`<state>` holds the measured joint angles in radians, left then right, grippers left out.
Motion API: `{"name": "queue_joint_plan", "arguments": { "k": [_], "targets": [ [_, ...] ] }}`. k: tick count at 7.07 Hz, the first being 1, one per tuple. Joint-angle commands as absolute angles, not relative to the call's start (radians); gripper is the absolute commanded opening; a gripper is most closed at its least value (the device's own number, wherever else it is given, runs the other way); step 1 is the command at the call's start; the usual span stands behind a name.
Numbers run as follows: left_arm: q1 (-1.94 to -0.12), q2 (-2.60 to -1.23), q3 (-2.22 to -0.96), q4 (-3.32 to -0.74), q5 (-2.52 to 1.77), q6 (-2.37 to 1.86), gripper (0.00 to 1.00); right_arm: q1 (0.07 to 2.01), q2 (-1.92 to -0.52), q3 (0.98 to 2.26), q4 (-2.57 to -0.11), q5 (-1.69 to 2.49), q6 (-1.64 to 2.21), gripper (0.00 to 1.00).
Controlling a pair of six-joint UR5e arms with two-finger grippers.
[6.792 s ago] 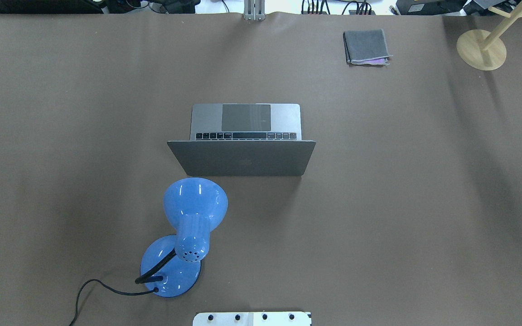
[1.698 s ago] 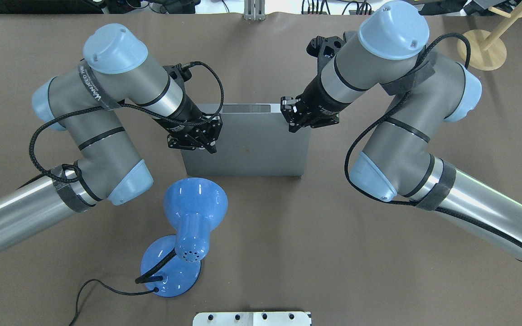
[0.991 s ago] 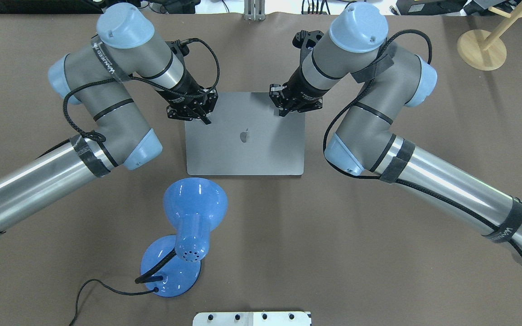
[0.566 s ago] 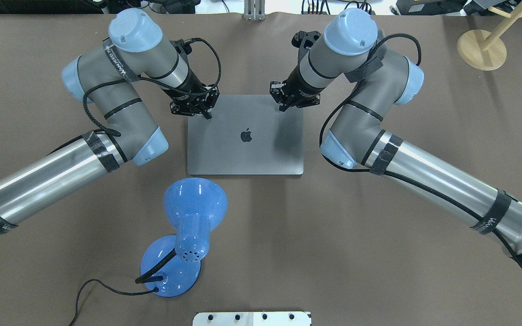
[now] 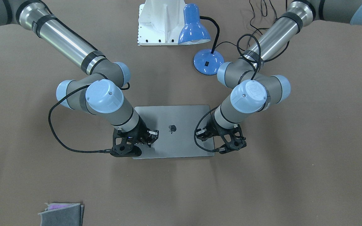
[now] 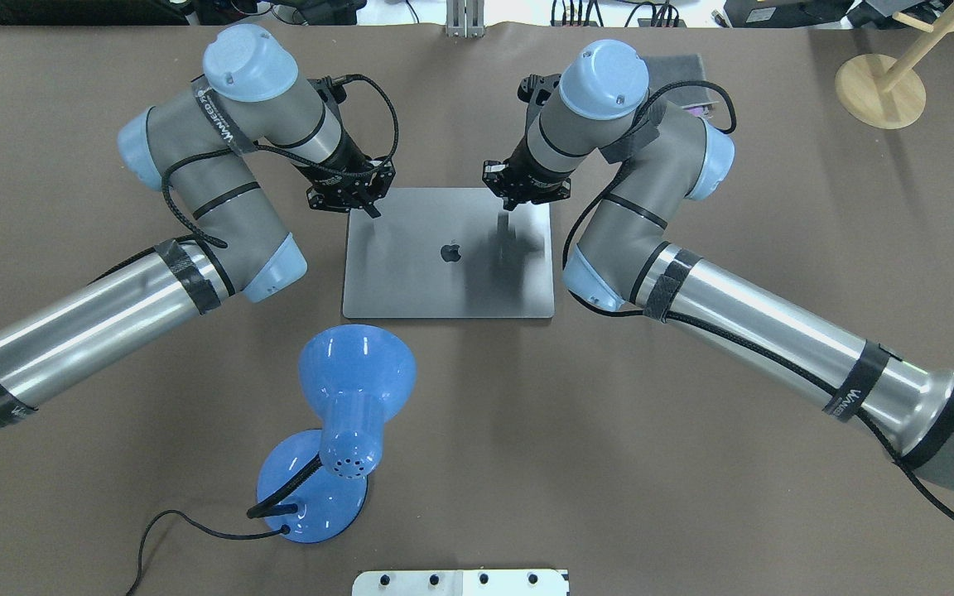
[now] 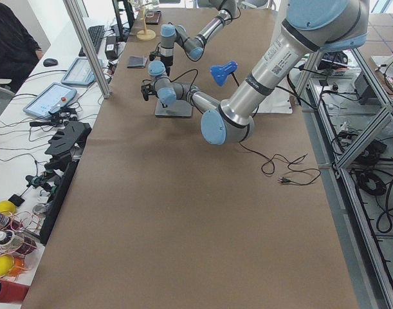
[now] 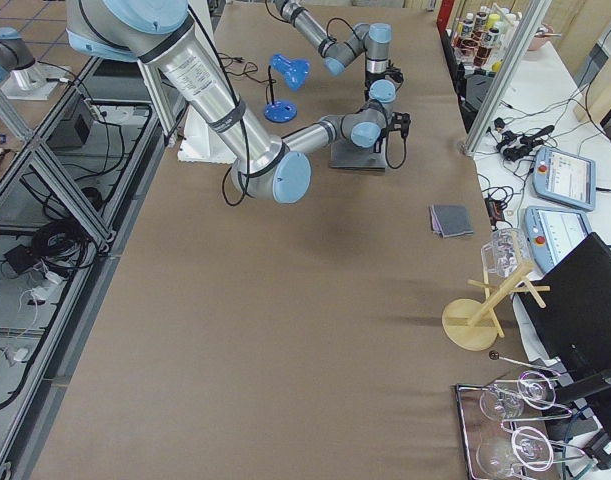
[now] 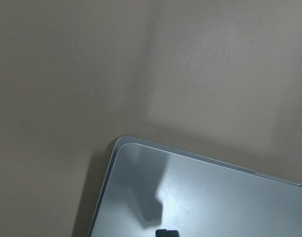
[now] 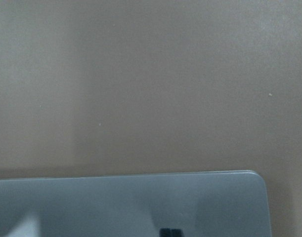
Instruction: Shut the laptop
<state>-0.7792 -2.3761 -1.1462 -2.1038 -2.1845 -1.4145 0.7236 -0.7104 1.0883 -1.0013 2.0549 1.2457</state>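
Note:
The laptop (image 6: pixel 444 281) lies closed and flat on the brown table, grey lid up with the dark apple logo showing; it also shows in the front view (image 5: pixel 174 146). My left gripper (image 6: pixel 371 210) is shut, its tips just over the lid's far left corner, as the left wrist view (image 9: pixel 166 233) shows. My right gripper (image 6: pixel 510 207) is shut over the far right corner, tips low in the right wrist view (image 10: pixel 170 232). I cannot tell whether the tips touch the lid. In the front view the left gripper (image 5: pixel 201 135) is on the right and the right gripper (image 5: pixel 151 137) on the left.
A blue desk lamp (image 6: pixel 344 414) with a black cord stands just in front of the laptop's near left corner. A folded grey cloth (image 5: pixel 61 213) lies at the far right, partly behind my right arm. A wooden stand (image 6: pixel 879 87) is at the far right corner.
Both arms came in and the lid went from upright to flat on the base. In the last half second the lid's far edge dropped fully and both grippers shifted slightly to the left, the right one also towards me.

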Motion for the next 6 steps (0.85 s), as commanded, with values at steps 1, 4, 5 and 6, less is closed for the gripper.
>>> {"name": "queue_joint_plan", "arguments": {
  "k": [1,4,5,6],
  "targets": [
    [-0.778,-2.376,-1.140,-2.109,-2.184,-1.414,0.00,0.703,-0.709,1.075,-0.997,2.034,1.246,0.00],
    [-0.781,-2.376,-1.141,-2.109,-2.184,-1.414,0.00,0.701,-0.692,1.060,-0.994,2.016,1.259,0.00],
    [-0.782,-2.376,-1.141,-2.109,-2.184,-1.414,0.00,0.734,-0.668,1.066,-0.997,2.035,1.282,0.00],
    [-0.782,-2.376,-1.141,-2.109,-2.184,-1.416,0.00,0.770,-0.658,1.074,-1.000,2.093,1.292,0.76]
  ]
}}
